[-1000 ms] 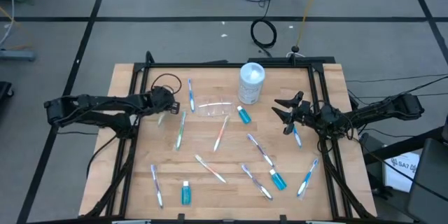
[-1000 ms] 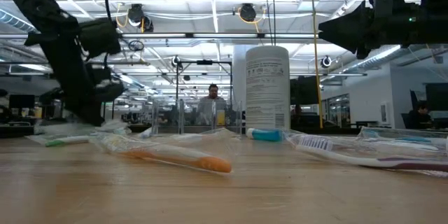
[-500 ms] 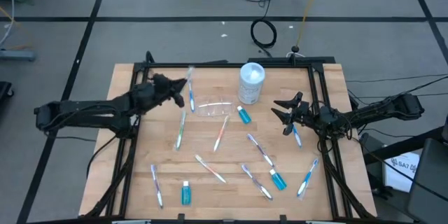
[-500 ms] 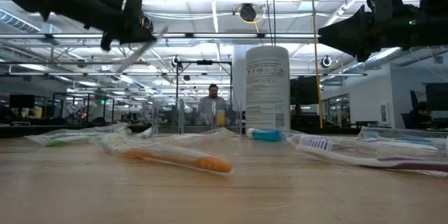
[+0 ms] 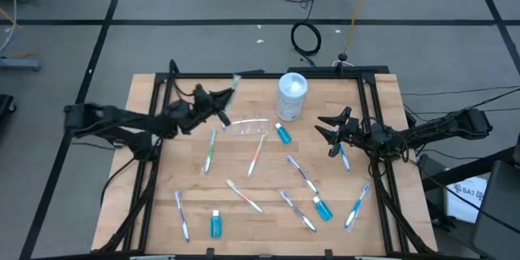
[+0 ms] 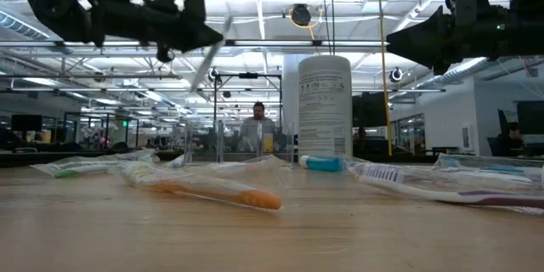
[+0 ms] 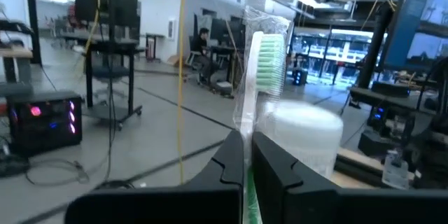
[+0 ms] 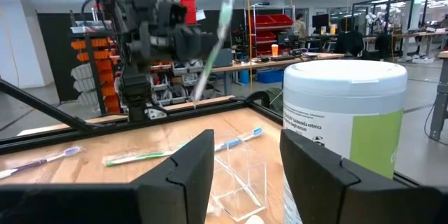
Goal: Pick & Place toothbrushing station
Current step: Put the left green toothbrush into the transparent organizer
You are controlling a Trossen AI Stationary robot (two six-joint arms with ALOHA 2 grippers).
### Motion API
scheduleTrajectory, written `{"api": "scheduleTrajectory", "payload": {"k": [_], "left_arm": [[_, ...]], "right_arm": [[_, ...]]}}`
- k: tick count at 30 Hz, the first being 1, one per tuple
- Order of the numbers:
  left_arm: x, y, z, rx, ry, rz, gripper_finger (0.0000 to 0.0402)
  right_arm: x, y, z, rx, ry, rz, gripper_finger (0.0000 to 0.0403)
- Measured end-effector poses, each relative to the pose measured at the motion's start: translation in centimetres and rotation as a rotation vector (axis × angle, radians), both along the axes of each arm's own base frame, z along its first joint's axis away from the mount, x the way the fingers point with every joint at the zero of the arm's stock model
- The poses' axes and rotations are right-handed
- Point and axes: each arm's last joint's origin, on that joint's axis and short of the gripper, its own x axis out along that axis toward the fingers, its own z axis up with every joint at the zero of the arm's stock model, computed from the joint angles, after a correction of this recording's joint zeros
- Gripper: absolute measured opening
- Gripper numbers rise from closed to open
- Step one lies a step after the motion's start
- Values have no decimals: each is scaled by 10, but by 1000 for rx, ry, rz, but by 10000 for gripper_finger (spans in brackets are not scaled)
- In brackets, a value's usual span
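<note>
My left gripper (image 5: 219, 107) is above the table's far left part, shut on a green-bristled toothbrush in a clear wrapper (image 7: 266, 63), close to the clear cup (image 5: 246, 123), which stands upright. The brush also shows in the low view (image 6: 208, 55). My right gripper (image 5: 323, 127) hangs open and empty at the right, near the white canister (image 5: 292, 96). Several more toothbrushes, such as a green one (image 5: 209, 150) and an orange one (image 5: 256, 156), and three blue tubes (image 5: 283, 133) (image 5: 322, 208) (image 5: 215, 223) lie flat on the table. My left gripper pinches the wrapped toothbrush by its handle (image 7: 246, 140) between the two fingers (image 7: 231, 164). The bristle end (image 7: 267, 56) sticks out past the fingertips, slanting up toward the far right. The brush is lifted clear of the table.
The tall white canister (image 8: 346, 133) stands at the far middle, just right of the cup. A black frame (image 5: 154, 162) runs along the table's left, far and right sides. Toothbrushes and tubes are scattered over the near half.
My left gripper has risen from the table's left part with the wrapped toothbrush and gone right, toward the cup. The brush is now lifted clear and slants upward. My right gripper has stayed open.
</note>
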Motion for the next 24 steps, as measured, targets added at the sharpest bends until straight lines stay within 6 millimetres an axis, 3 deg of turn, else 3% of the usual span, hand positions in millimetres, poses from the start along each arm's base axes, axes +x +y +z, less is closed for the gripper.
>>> {"api": "scheduleTrajectory", "payload": {"k": [9, 15, 24], "left_arm": [[25, 2, -47, 0, -93, 13, 9], [30, -2, -79, -44, 6, 134, 5], [34, -14, -89, -43, 60, 116, 36]], "right_arm": [[0, 0, 0, 2, -1, 0, 155], [0, 0, -1, 2, 12, 0, 155], [1, 0, -5, 48, 36, 6, 155]]}}
